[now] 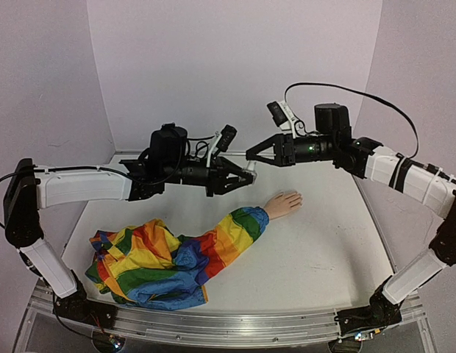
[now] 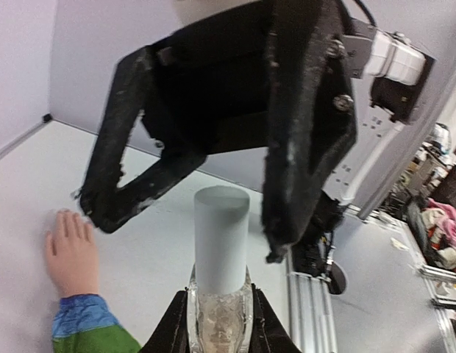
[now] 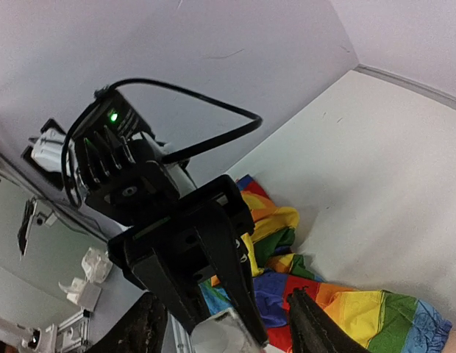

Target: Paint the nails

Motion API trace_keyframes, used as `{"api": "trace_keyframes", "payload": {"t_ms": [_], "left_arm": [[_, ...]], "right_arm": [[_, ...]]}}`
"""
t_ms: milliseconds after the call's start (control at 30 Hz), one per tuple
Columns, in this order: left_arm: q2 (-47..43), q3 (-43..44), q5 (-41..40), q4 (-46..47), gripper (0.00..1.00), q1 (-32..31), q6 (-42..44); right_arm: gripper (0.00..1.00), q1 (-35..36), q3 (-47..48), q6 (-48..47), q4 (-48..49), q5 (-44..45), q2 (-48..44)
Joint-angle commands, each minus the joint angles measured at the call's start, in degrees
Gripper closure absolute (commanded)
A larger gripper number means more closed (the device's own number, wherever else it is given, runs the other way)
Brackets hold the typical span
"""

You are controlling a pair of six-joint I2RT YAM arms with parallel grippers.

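Observation:
A small clear bottle (image 2: 219, 312) with a pale grey cap (image 2: 221, 246) is held in my shut left gripper (image 2: 221, 327), above the table in the top view (image 1: 241, 176). My right gripper (image 1: 251, 156) is open and faces it, its black fingers (image 2: 301, 147) spread on either side of the cap without touching it. In the right wrist view the cap (image 3: 221, 337) shows low between my open right gripper (image 3: 224, 312). The pale mannequin hand (image 1: 285, 204) lies flat, ending a rainbow sleeve (image 1: 235, 232). Its nails (image 2: 66, 219) are barely visible.
The rest of the rainbow garment is heaped at the front left (image 1: 143, 265). A metal rail (image 1: 213, 327) runs along the near edge. Pale walls close the back and sides. Room clutter (image 2: 434, 228) lies beyond the table's near edge.

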Motion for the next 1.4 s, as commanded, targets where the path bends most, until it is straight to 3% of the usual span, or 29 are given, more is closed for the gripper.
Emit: {"api": "trace_keyframes", "payload": {"t_ms": [0,200,367,533,667,733,800,933,1067,1133,1300,1367], "left_arm": [[0.1,5.0,16.0,3.8,1.0,-0.3,-4.4],[0.6,6.0,17.3,3.9,1.0,-0.3,-4.9],[0.9,6.6,16.4,3.9,1.0,-0.3,-4.9],[0.9,7.0,14.2,4.0,1.0,-0.3,-4.2],[0.7,6.9,11.7,4.0,1.0,-0.3,-3.7],[0.2,6.3,6.7,4.0,1.0,-0.3,-3.2],[-0.3,5.4,-1.1,4.0,1.0,-0.3,-2.2],[-1.9,2.9,-23.1,3.9,1.0,-0.7,0.8],[-1.3,3.2,-42.7,3.8,1.0,-3.5,8.6],[-0.2,4.2,-47.5,3.8,1.0,-5.3,12.8],[1.9,5.6,-45.3,3.7,1.0,-6.8,13.1],[2.2,5.4,-43.4,3.7,1.0,-6.8,12.5]], "right_arm": [[0.51,0.0,0.1,-0.9,4.4,-11.5,-2.1],[0.76,0.0,0.3,-1.1,4.6,-15.7,-2.1],[0.8,0.0,-0.7,-0.9,5.0,-16.8,-2.2],[0.76,0.0,-1.4,-1.0,5.4,-16.5,-2.1],[0.89,0.0,-1.4,-0.8,5.8,-15.4,-2.0],[1.0,0.1,-1.4,-0.7,5.8,-13.6,-1.9],[1.0,0.1,-1.8,-0.4,5.9,-11.1,-1.6],[1.0,1.7,-3.5,2.1,6.4,2.1,-1.0],[1.0,9.3,1.4,7.2,-7.6,42.1,0.5],[1.0,13.6,2.1,11.5,-9.3,53.9,0.5],[1.0,16.1,3.8,10.8,-9.6,56.1,1.1],[1.0,15.0,4.6,8.0,-9.2,51.1,1.0]]}}
